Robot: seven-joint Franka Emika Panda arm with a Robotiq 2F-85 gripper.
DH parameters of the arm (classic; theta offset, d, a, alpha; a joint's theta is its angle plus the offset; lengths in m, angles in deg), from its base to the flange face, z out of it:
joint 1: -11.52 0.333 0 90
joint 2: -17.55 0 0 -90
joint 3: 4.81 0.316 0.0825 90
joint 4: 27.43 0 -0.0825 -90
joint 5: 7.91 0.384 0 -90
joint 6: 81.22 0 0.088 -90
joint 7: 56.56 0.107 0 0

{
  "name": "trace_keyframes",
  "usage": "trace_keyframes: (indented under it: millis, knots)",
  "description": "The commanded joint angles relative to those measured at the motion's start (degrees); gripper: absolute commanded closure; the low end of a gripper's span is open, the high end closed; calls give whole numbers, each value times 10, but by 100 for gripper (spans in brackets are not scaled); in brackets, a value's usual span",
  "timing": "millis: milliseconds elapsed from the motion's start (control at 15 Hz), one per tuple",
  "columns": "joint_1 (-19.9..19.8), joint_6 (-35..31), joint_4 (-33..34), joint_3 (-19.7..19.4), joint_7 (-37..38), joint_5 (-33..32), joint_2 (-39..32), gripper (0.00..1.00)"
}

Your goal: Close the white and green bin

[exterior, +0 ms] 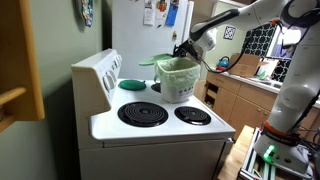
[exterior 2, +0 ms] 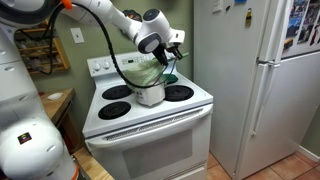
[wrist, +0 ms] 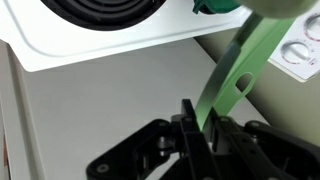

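The white and green bin (exterior: 180, 82) stands on the stove (exterior: 103, 126) between the burners, its green lid (wrist: 234, 62) tilted up. The pincer (wrist: 203, 118) is clamped on the lid's edge, at the bin's 1 o'clock. A flat green disc (exterior: 132, 84) lies at its 9 o'clock.

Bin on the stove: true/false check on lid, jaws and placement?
1. The bin stands on the stove. True.
2. The lid lies flat on the bin. False: it is raised and tilted, so the bin is open.
3. The jaws are shut on the lid's edge. True.
4. The green disc is inside the bin. False: it lies on the stove top, beside the bin.
5. The fridge is black. False: it is white.
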Motion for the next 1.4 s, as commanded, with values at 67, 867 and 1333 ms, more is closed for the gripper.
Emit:
trace_keyframes:
  millis: [67, 867, 1333]
  knots:
    - [16, -108, -41, 18, -106, 58, 27, 97]
    - [28, -193, -35, 33, -141, 65, 10, 97]
    - [48, -327, -59, 50, -97, -50, 7, 97]
